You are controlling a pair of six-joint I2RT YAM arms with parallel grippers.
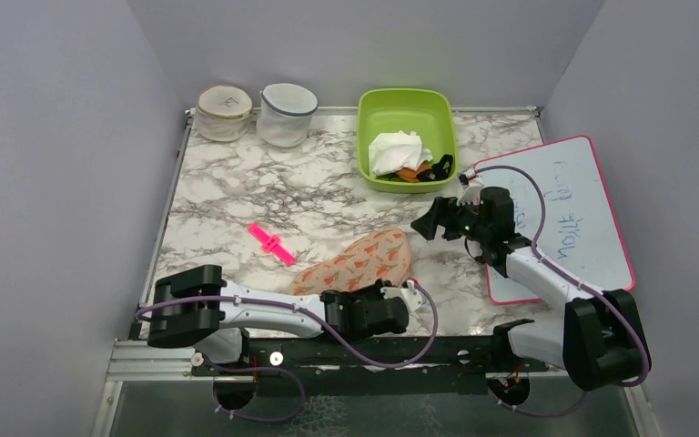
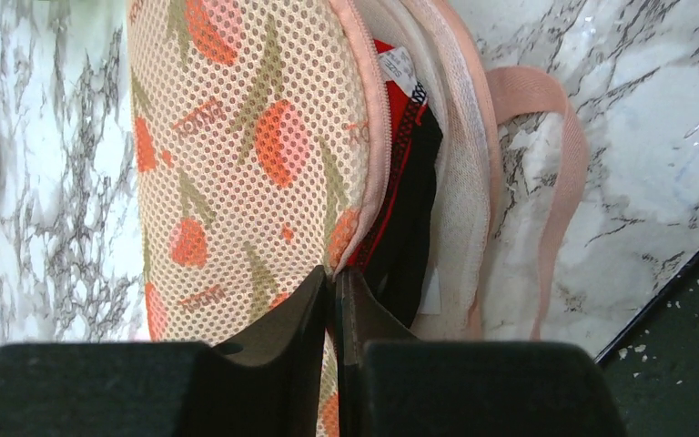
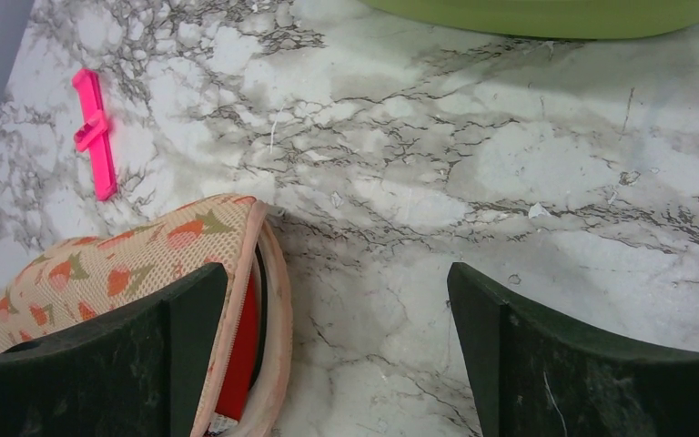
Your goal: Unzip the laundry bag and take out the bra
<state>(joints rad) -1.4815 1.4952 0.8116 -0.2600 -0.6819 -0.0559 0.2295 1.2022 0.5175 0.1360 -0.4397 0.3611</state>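
L gripper pinched the laundry bag at zip edge, bag partly open, bra inside; R gripper was spread wide.

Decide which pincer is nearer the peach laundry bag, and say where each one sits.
Left. The left pincer is shut on the zip edge of the laundry bag at its near end, touching it. The right pincer hangs open just off the bag's far end, apart from it.

Light bright, even, overhead | shadows soft, faint | slight sheen on marble table | near fingers soft-focus
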